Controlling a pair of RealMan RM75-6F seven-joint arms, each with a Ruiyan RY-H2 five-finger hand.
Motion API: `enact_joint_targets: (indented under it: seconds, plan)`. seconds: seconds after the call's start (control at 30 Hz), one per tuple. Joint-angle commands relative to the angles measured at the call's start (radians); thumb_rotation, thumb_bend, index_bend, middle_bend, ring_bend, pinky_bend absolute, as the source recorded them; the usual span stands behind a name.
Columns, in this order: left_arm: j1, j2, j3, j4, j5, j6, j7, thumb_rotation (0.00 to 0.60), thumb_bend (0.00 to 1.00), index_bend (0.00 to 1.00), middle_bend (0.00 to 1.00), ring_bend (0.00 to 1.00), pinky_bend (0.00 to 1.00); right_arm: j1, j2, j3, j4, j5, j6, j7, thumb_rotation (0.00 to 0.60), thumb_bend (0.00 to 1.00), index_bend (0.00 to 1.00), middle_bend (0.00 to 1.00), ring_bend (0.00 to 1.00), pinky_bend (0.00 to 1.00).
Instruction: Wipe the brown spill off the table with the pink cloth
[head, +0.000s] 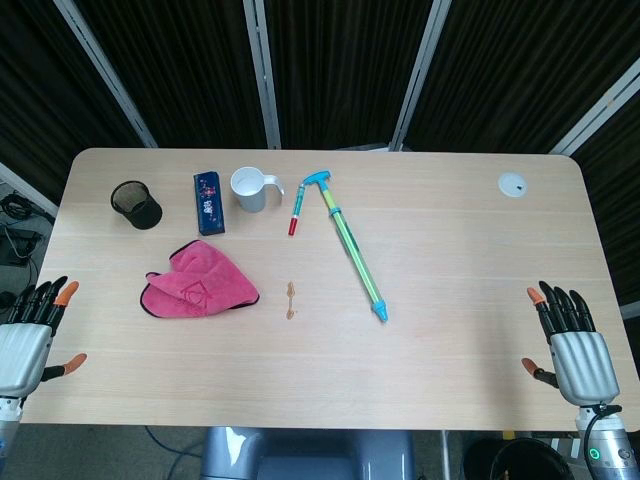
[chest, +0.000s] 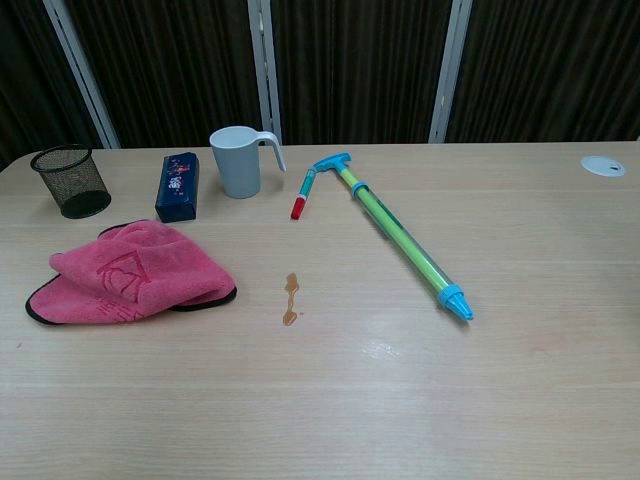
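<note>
A crumpled pink cloth (head: 198, 283) (chest: 133, 274) lies on the left half of the wooden table (head: 450, 330). Just to its right is a small brown spill (head: 291, 300) (chest: 290, 298), a thin streak apart from the cloth. My left hand (head: 28, 335) hovers at the table's left front edge, fingers spread, holding nothing. At the right front edge my right hand (head: 572, 345) is likewise spread and empty. Neither hand appears in the chest view.
Along the back stand a black mesh cup (head: 136, 204), a dark blue box (head: 208, 202) and a white mug (head: 251, 189). A red-tipped pen (head: 297, 211) and a long green-blue water squirter (head: 352, 242) lie right of the spill. A white disc (head: 513, 184) sits far right.
</note>
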Motion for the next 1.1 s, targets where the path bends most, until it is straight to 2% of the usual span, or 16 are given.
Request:
enact_joint_targets:
  seconds: [0.03, 0.6, 0.83, 0.93, 1.1]
  plan:
    - [0.001, 0.002, 0.002, -0.001, 0.003, 0.0, -0.001, 0.6, 0.0, 0.0, 0.0, 0.0, 0.0, -0.001, 0.002, -0.001, -0.003, 0.001, 0.0, -0.002, 0.6, 0.0, 0.0, 0.0, 0.0, 0.0]
    - [-0.015, 0.024, 0.014, -0.034, -0.013, -0.052, 0.035, 0.6, 0.0, 0.0, 0.0, 0.0, 0.0, -0.006, 0.01, -0.006, -0.007, -0.003, 0.003, -0.009, 0.6, 0.0, 0.0, 0.0, 0.0, 0.0]
    - [-0.054, 0.014, -0.017, -0.039, -0.004, -0.067, 0.097, 0.6, 0.0, 0.0, 0.0, 0.0, 0.0, -0.011, 0.013, -0.008, -0.013, -0.001, 0.007, 0.0, 0.6, 0.0, 0.0, 0.0, 0.0, 0.0]
    - [-0.097, 0.002, -0.046, -0.035, -0.027, -0.114, 0.142, 0.6, 0.0, 0.02, 0.0, 0.0, 0.03, -0.009, 0.013, -0.006, -0.016, 0.0, 0.004, 0.003, 0.6, 0.0, 0.0, 0.0, 0.0, 0.0]
    - [-0.212, -0.027, -0.109, -0.043, -0.16, -0.288, 0.252, 0.6, 0.0, 0.11, 0.0, 0.01, 0.1, -0.003, 0.01, -0.005, -0.015, 0.004, -0.008, 0.008, 0.6, 0.0, 0.0, 0.0, 0.0, 0.0]
